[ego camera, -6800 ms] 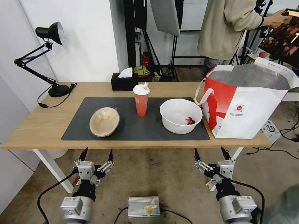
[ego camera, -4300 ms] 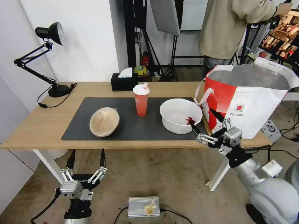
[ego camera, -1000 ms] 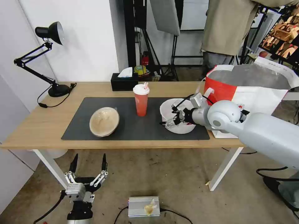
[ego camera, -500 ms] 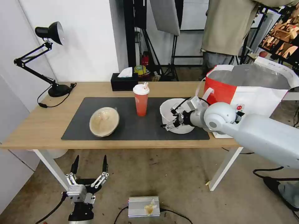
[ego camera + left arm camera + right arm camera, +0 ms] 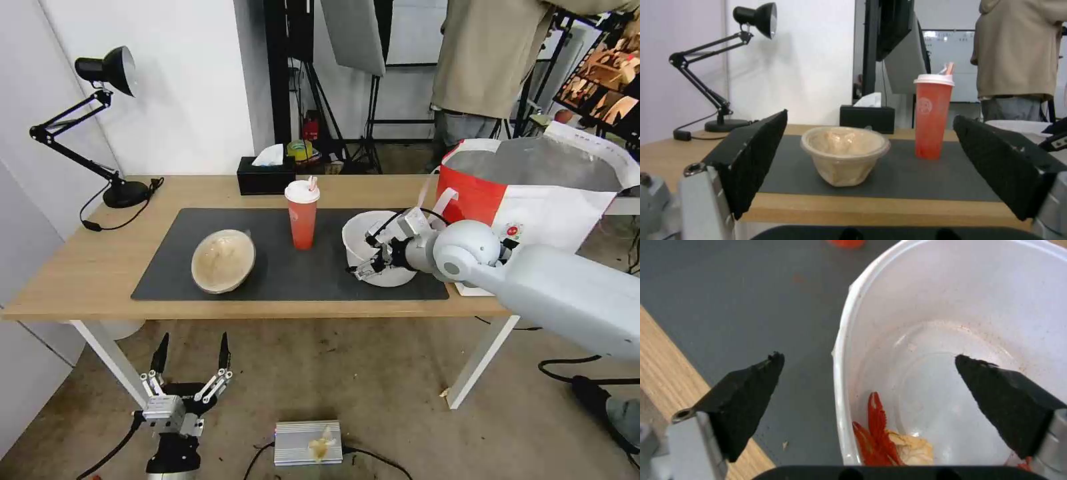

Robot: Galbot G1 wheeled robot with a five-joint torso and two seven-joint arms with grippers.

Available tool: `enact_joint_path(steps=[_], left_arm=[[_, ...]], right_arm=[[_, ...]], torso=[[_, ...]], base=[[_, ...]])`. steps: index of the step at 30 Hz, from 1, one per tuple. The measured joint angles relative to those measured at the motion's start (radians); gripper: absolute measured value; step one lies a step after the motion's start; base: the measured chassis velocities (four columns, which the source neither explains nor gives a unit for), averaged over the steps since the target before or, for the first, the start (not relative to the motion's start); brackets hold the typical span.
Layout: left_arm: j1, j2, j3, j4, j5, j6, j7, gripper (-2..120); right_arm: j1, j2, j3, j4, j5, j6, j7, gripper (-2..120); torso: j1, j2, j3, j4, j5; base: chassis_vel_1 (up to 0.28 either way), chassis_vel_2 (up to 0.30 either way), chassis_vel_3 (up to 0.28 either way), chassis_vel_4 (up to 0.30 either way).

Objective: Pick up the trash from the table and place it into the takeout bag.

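Right gripper (image 5: 358, 257) reaching across the long light-wood desk (image 5: 80, 267) from the right, spread wide over the near-left rim of the large white round bowl (image 5: 373, 235). In the right wrist view, one black finger (image 5: 746, 396) outside the bowl wall above the dark grey rectangular mat (image 5: 280, 273), the other finger (image 5: 1005, 403) inside over the bowl's floor, rim passing between them; nothing clamped. Red scraps (image 5: 876, 436) and a pale morsel lying at the bottom of the white bowl (image 5: 951, 323).

Red drink cup with white lid (image 5: 303, 213) standing upright on the mat, left of the white bowl and apart from it. Tan shallow bowl (image 5: 223, 260) farther left on the mat, upright. Large boxy white-and-red insulated takeout bag (image 5: 533, 220) with silver foil lining standing open at the desk's right end, just beside the white bowl.

Left gripper (image 5: 190, 363) held up in front of the desk's front edge, above the floor, fingers spread apart and holding nothing. From its wrist camera, tan bowl (image 5: 844, 155) and red cup (image 5: 932, 116) framed between the two black fingers (image 5: 751, 156).

Black tissue box (image 5: 267, 177) at the desk's far edge; black articulated desk lamp (image 5: 100, 120) at the far left corner.
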Motion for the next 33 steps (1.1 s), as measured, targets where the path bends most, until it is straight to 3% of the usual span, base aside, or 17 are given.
enact_joint_path(steps=[5,10,29,33], left_arm=[[0.000,0.000,-0.001,0.004,-0.001,-0.003,0.000,100],[-0.002,0.000,-0.001,0.005,-0.011,-0.007,0.000,100],[-0.010,0.000,-0.005,0.017,-0.017,-0.009,0.000,100],[-0.011,0.000,-0.005,0.024,-0.017,-0.009,0.000,100]], right_arm=[[-0.002,-0.001,0.000,0.003,0.000,0.001,0.000,89],[-0.005,0.000,0.000,0.004,0.000,0.002,0.000,72],[-0.017,0.015,0.003,-0.014,-0.005,0.007,-0.002,2],[-0.020,0.018,0.003,-0.017,-0.008,0.009,-0.003,0]], torso=[[0.000,0.000,0.000,-0.0001,-0.0001],[0.000,0.000,0.000,0.0000,0.0000],[0.000,0.000,0.000,0.0000,0.0000],[0.000,0.000,0.000,0.0000,-0.0001]], base=[[0.000,0.000,0.000,0.000],[0.000,0.000,0.000,0.000],[0.000,0.000,0.000,0.000],[0.000,0.000,0.000,0.000]])
